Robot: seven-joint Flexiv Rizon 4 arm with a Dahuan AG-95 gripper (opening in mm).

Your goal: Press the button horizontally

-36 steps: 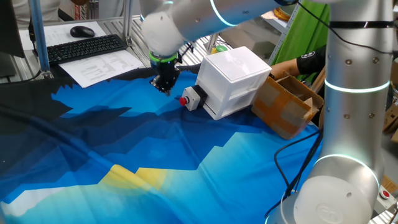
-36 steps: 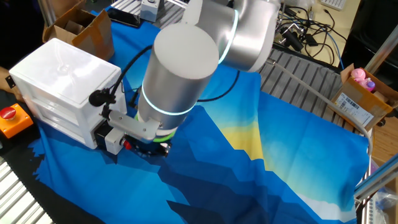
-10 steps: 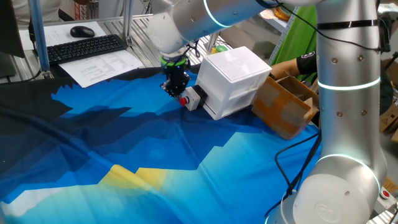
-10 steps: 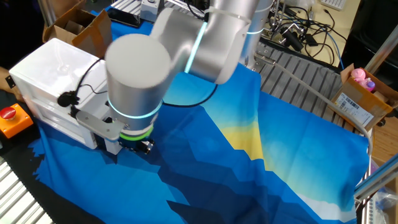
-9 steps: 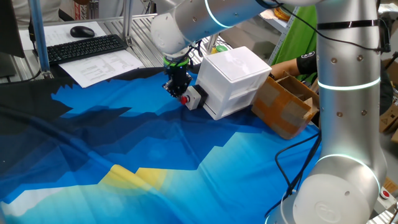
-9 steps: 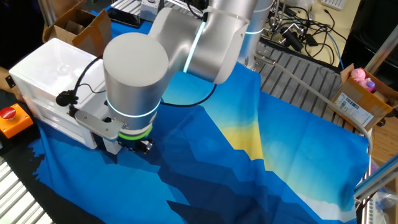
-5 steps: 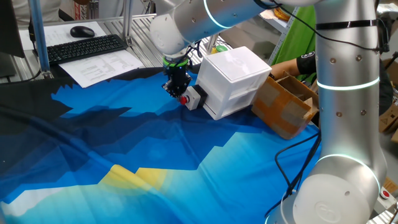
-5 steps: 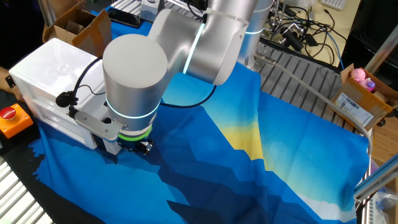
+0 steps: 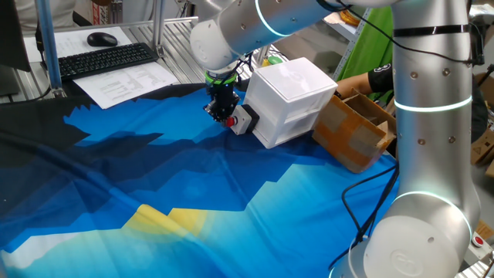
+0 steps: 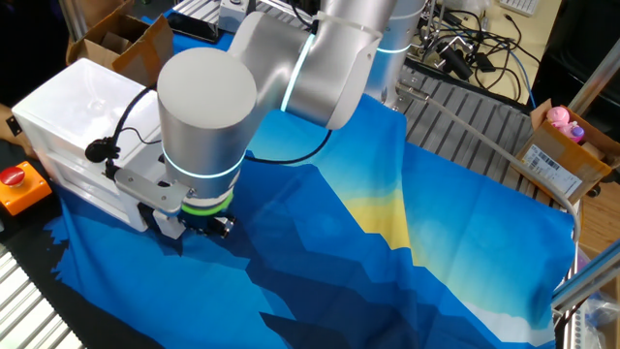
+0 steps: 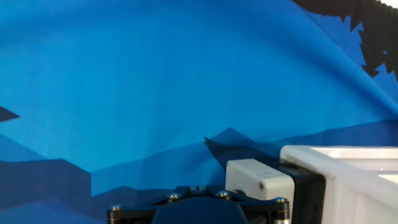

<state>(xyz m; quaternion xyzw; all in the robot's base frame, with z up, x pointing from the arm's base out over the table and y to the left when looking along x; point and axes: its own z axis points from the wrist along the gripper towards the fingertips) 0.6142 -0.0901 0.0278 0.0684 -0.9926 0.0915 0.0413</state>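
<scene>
The button's white-and-black housing [image 9: 247, 118] stands on the blue cloth against the white plastic box [image 9: 293, 96], facing left. My gripper [image 9: 219, 110] points down right beside the housing's left face and its fingertips reach the left edge of the red button, which stays in view. In the other fixed view the gripper [image 10: 210, 229] sits low at the box's front corner and the arm partly hides the housing. In the hand view the housing [image 11: 258, 180] is at the lower right, just beside the gripper body; the fingertips do not show.
A cardboard box [image 9: 355, 131] stands right of the white box [image 10: 92, 116]. A keyboard [image 9: 104, 58] and papers [image 9: 127, 81] lie at the far left edge. An orange box with a red knob [image 10: 15, 184] sits beyond the white box. Blue cloth [image 9: 193, 185] covers the table.
My gripper has moved right, from a short way left of the button to its left edge. Over the last second it crept only slightly further right.
</scene>
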